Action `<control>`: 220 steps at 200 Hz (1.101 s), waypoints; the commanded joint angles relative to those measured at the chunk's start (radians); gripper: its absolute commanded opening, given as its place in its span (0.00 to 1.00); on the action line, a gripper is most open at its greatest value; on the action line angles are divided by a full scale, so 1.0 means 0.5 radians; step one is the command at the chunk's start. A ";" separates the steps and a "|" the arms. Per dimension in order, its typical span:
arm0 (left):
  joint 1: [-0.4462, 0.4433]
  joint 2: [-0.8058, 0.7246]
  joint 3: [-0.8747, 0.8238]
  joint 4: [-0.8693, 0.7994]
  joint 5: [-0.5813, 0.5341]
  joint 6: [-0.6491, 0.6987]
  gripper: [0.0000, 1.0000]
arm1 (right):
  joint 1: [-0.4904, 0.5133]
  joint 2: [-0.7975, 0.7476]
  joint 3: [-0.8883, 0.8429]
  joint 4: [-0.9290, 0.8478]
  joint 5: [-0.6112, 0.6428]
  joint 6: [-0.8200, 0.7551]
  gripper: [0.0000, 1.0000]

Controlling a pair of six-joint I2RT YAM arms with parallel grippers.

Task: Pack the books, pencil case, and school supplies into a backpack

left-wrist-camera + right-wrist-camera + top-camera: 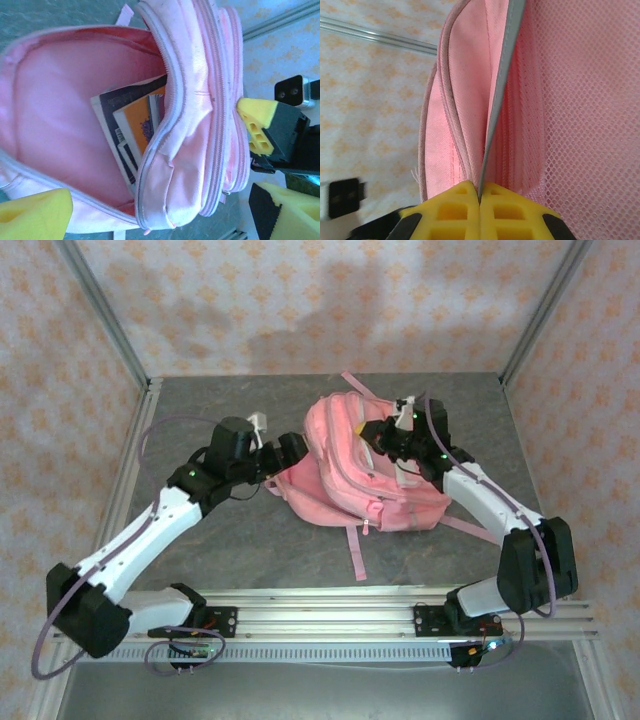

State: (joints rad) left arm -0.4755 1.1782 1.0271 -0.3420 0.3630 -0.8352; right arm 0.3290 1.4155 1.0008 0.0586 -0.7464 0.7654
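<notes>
Could lose the opening: pinching only the thin grey rim (495,100) of the backpack (350,470) in tightly closed right jaws. One harder tug and gone, flap down over the books (132,132). Could also snag loose fabric on the wide-open, empty left jaws when moving in. Found mid-tabletop (250,550): backpack on its side, mouth toward 9 o'clock, books tucked inside the main pocket. Left arm reaching low from 7 o'clock to hover at the mouth. Right arm stretched from 4 o'clock, wrist bent over the bag's 1 o'clock edge.

On table (250,550) ctr: backpack (340,460) — books (142,120) inside it.
</notes>
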 commanded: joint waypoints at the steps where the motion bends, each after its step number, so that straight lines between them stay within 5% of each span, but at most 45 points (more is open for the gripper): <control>1: 0.007 -0.035 -0.182 -0.202 -0.116 0.068 0.91 | 0.070 0.055 0.042 -0.148 0.350 -0.022 0.00; 41: -0.076 -0.128 -0.452 -0.110 -0.079 0.035 0.87 | 0.285 0.319 0.239 -0.241 0.648 0.041 0.00; 70: -0.202 -0.149 -0.505 -0.138 -0.154 0.066 0.86 | 0.353 0.472 0.369 -0.252 0.583 0.065 0.33; 96: -0.266 -0.182 -0.552 -0.186 -0.210 0.073 0.85 | 0.374 0.307 0.388 -0.518 0.835 -0.104 0.55; 124: -0.325 -0.194 -0.661 -0.136 -0.228 0.052 0.83 | 0.376 -0.023 0.284 -0.895 1.313 -0.229 0.55; 145: -0.403 -0.152 -0.714 -0.053 -0.241 0.038 0.82 | 0.379 -0.345 0.035 -1.053 1.612 -0.063 0.46; 182: -0.597 0.031 -0.615 -0.021 -0.314 0.073 0.81 | 0.376 -0.880 -0.494 -1.120 1.557 0.408 0.34; 220: -0.854 0.221 -0.391 -0.132 -0.505 0.153 0.81 | 0.376 -1.329 -0.981 -1.099 1.460 0.916 0.56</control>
State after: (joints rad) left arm -0.8371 1.2530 0.7383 -0.3901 0.2138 -0.8036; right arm 0.5156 0.8520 0.6216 -0.4572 -0.0200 1.0145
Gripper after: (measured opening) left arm 0.813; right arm 0.504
